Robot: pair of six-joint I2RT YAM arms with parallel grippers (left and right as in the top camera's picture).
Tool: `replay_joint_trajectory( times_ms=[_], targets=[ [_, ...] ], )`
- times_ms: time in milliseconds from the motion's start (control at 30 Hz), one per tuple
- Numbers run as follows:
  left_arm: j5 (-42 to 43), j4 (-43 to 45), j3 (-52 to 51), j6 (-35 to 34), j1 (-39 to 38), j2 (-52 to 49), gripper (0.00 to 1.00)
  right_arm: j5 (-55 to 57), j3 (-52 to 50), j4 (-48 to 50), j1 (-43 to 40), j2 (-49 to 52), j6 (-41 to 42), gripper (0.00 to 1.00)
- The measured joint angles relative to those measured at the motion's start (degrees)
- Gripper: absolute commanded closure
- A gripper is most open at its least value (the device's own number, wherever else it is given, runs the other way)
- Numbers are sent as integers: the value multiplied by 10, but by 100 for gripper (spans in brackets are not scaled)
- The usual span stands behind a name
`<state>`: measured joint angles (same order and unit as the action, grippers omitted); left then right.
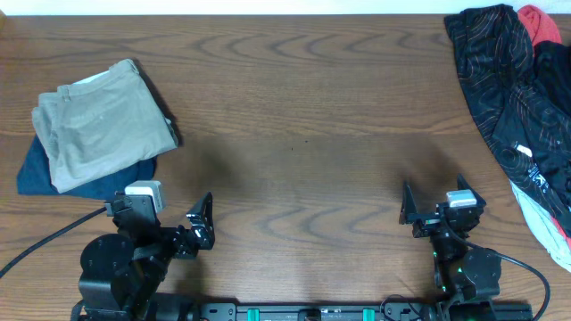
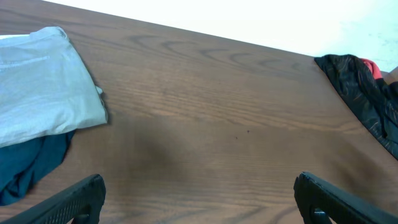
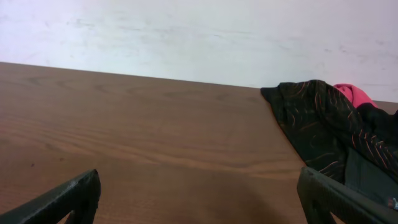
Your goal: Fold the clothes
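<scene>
The khaki trousers [image 1: 98, 120] lie folded in a compact stack at the left of the table, on top of a navy-blue garment [image 1: 40, 169]. They also show at the left edge of the left wrist view [image 2: 43, 87]. My left gripper [image 1: 201, 221] is open and empty near the front edge, right of and below the stack; its fingers show in the left wrist view [image 2: 199, 199]. My right gripper [image 1: 431, 207] is open and empty at the front right; its fingers show in the right wrist view [image 3: 199, 199].
A pile of black thin-striped [image 1: 500, 80] and red [image 1: 540, 22] garments lies at the table's right edge, also in the right wrist view [image 3: 323, 124]. A black cable [image 1: 45, 239] runs off the left gripper's wrist. The brown wooden table [image 1: 303, 134] fills the view.
</scene>
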<state>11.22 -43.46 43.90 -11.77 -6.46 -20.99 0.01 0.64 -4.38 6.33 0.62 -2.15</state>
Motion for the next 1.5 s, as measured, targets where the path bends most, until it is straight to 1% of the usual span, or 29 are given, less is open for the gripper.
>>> replay_joint_trajectory(
  times_ms=[200, 333, 400, 500, 633, 800, 1067, 1167, 1200, 1300, 1500],
  targets=[
    [0, 0, -1, 0, 0, 12, 2, 0, 0, 0, 0, 0, 0, 1],
    [-7, -39, -6, 2, 0, 46, 2, 0, 0, 0, 0, 0, 0, 1],
    [-17, -52, -24, 3, 1, 73, 2, 0, 0, 0, 0, 0, 0, 1],
    [-31, -42, -73, 4, 1, 116, 2, 0, 0, 0, 0, 0, 0, 1],
    [-49, 19, -161, 7, 3, 171, 2, 0, -1, 1, 0, 0, 0, 1],
    [-63, 137, -266, 24, 16, 202, 2, 0, -1, 1, 0, 0, 0, 1],
    [-71, 379, -378, 135, 17, 204, 2, 0, -1, 1, 0, 0, 0, 1],
    [-71, 442, -412, 169, 17, 204, 2, 0, -1, 1, 0, 0, 0, 1],
    [-71, 449, -422, 179, 17, 204, 3, 0, -1, 2, 0, 0, 0, 1],
    [-73, 437, -435, 198, 17, 203, 2, 0, -1, 2, 0, 0, 0, 1],
    [-77, 426, -433, 212, 17, 204, 2, 0, -1, 2, 0, 0, 0, 1]
  ],
)
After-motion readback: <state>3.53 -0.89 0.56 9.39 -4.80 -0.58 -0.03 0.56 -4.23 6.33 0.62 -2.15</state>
